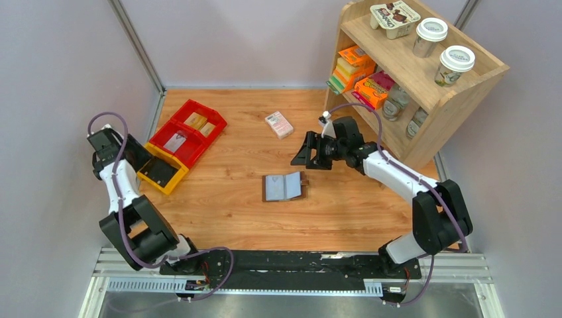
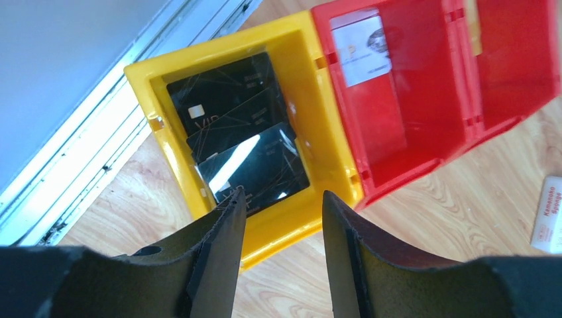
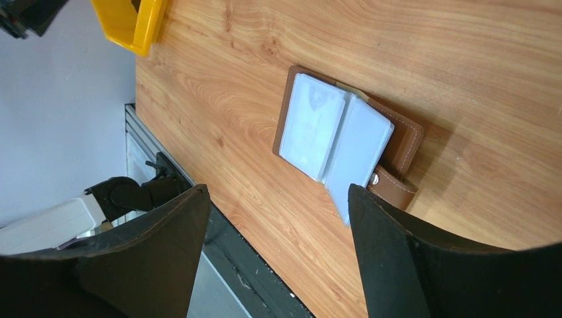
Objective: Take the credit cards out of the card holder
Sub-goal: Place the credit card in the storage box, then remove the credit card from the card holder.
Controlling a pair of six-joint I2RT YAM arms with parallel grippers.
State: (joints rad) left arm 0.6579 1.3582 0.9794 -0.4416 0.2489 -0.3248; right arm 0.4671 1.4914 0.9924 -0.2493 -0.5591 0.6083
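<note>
Wooden tabletop [image 1: 238, 218]; I judge drop-off at yellow plastic bin [image 2: 326, 156], left pincer [image 2: 283, 195] apart; right pincer [image 3: 278, 192], apart, next reaches brown leather card holder [image 3: 399, 144].

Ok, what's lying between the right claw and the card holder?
Nothing but bare wooden tabletop. In the top view the right claw hangs just beyond the open card holder, and the right wrist view shows no object in that stretch either.

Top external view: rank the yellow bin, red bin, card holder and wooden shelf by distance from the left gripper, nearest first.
1. The yellow bin, just under the left gripper, far left.
2. The red bin, adjoining it, farther back.
3. The card holder, lying open mid-table.
4. The wooden shelf, back right corner.
</note>
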